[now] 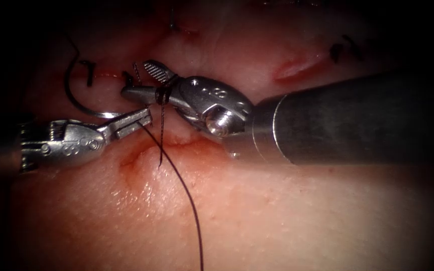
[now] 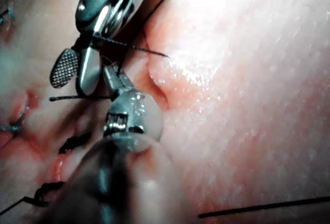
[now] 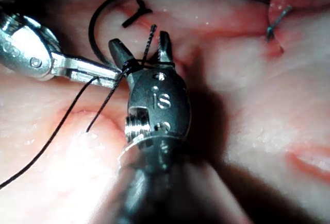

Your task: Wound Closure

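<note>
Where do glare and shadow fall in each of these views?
Endoscope view: dark all around the rim; glare on the left end effector, shut on the dark thread, and on the open right end effector with thread looped around it. Left wrist view: strong glare on the tissue. Right wrist view: the right shaft shadows the tissue.

Surgical training bench, seen through an endoscope.

We see pale tissue (image 1: 277, 216) with a cut (image 1: 297, 69) and red fluid (image 1: 177, 148), two steel wristed tools, the left tool (image 1: 139, 118) and the right tool (image 1: 144, 80), with stamped digits on their heads, dark thread (image 1: 187, 195), and a curved needle (image 1: 79, 98) under one tight spotlight that fades to black at the edges.
</note>
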You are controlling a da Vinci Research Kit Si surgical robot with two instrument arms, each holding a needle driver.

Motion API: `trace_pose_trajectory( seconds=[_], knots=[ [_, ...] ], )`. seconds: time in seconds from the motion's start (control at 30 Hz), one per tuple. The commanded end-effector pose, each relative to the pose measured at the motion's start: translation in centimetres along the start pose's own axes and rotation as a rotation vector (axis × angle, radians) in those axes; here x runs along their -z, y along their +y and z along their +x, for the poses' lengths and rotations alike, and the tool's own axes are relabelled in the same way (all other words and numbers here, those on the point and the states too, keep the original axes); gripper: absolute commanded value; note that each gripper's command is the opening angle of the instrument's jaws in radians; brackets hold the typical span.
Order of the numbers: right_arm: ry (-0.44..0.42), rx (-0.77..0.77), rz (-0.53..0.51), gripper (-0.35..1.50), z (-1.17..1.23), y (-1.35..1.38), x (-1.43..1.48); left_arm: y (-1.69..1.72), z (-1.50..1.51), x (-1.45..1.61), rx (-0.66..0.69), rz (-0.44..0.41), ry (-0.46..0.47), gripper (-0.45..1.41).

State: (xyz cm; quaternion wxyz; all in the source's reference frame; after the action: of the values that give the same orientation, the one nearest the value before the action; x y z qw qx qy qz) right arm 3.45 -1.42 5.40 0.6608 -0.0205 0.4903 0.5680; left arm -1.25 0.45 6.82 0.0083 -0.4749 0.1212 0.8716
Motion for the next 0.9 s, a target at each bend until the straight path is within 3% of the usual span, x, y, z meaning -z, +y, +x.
trace_pose_trajectory(
  seconds=[0.03, 0.43, 0.47, 0.53, 0.57, 0.6, 0.63, 0.7, 0.9],
  knots=[
    [0.001, -0.010, 0.003, 1.08, -0.07, -0.03, -0.10, -0.01, -0.03, -0.09, -0.003, -0.002, 0.002, -0.45],
    [-0.016, -0.062, 0.045, 0.91, -0.18, -0.14, -0.29, 0.08, -0.08, -0.14, -0.016, -0.012, 0.004, -0.45],
    [-0.019, -0.068, 0.047, 0.84, -0.19, -0.16, -0.32, 0.08, -0.08, -0.13, -0.016, -0.012, 0.005, -0.45],
    [-0.041, -0.122, 0.046, 0.31, -0.21, -0.21, -0.34, 0.09, -0.08, -0.12, -0.017, -0.014, 0.006, -0.45],
    [-0.041, -0.122, 0.046, 0.31, -0.21, -0.21, -0.34, 0.09, -0.08, -0.12, -0.017, -0.014, 0.006, -0.45],
    [-0.050, -0.140, 0.044, 0.05, -0.21, -0.22, -0.33, 0.09, -0.09, -0.11, -0.018, -0.017, 0.006, -0.45],
    [-0.058, -0.158, 0.041, -0.32, -0.21, -0.24, -0.33, 0.09, -0.09, -0.10, -0.018, -0.018, 0.006, -0.45],
    [-0.083, -0.249, 0.029, -0.35, -0.20, -0.25, -0.34, 0.09, -0.10, -0.08, -0.019, -0.020, 0.008, -0.45],
    [-0.115, -0.278, -0.017, -0.35, -0.24, -0.28, -0.32, 0.12, -0.09, -0.06, -0.020, -0.021, 0.009, -0.45]
  ],
)
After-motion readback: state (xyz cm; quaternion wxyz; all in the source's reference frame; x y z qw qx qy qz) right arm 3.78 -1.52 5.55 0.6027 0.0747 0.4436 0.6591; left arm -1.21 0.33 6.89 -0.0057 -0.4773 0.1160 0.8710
